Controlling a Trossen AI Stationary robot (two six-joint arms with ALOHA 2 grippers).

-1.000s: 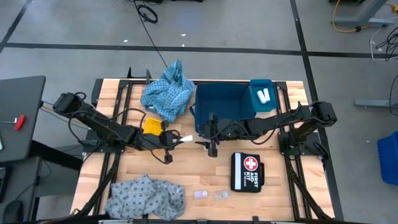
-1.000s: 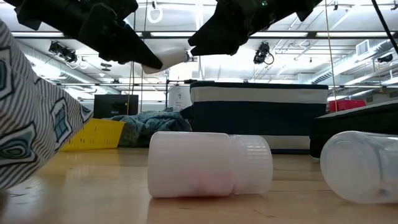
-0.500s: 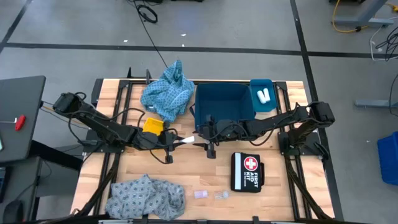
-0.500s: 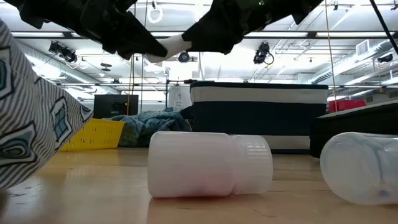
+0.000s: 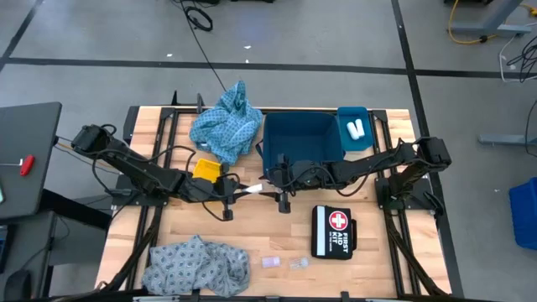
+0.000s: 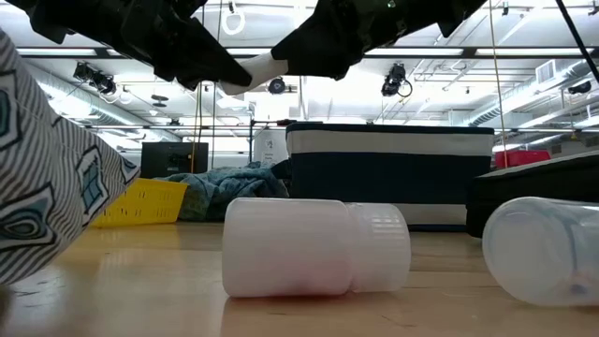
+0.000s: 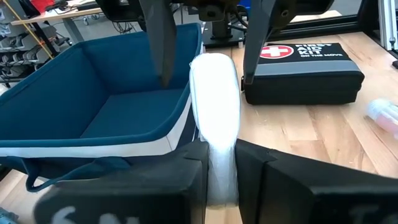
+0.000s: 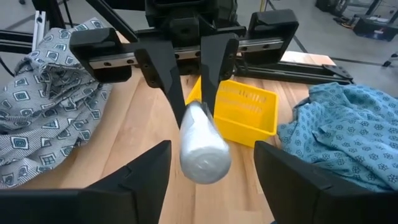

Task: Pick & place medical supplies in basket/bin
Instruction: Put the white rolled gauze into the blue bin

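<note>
1. Left gripper (image 5: pixel 241 190) is clamped on one end of a white roll (image 5: pixel 252 190), holding it level above the table (image 5: pixel 252 226), just off the bin's (image 5: pixel 302 138) near-left corner.

2. Right gripper (image 5: pixel 270 180) faces it with fingers spread wide on either side of the roll's free end — not yet closed, and whether either finger touches it cannot be told.

3. A hand-over looks to be in progress: the roll is still outside the bin, beside its wall.

4. Risk — if the left lets go before the right closes, the roll would drop to the table; a misaligned close could knock it askew.

5. Further out: a blue cloth (image 5: pixel 225 124) and yellow tray (image 5: pixel 206 169) behind, a grey cloth (image 5: pixel 195 267), small plastic bottles and a first aid kit (image 5: pixel 332 231) in front, two rolls (image 5: pixel 356 128) in a side compartment.
</note>
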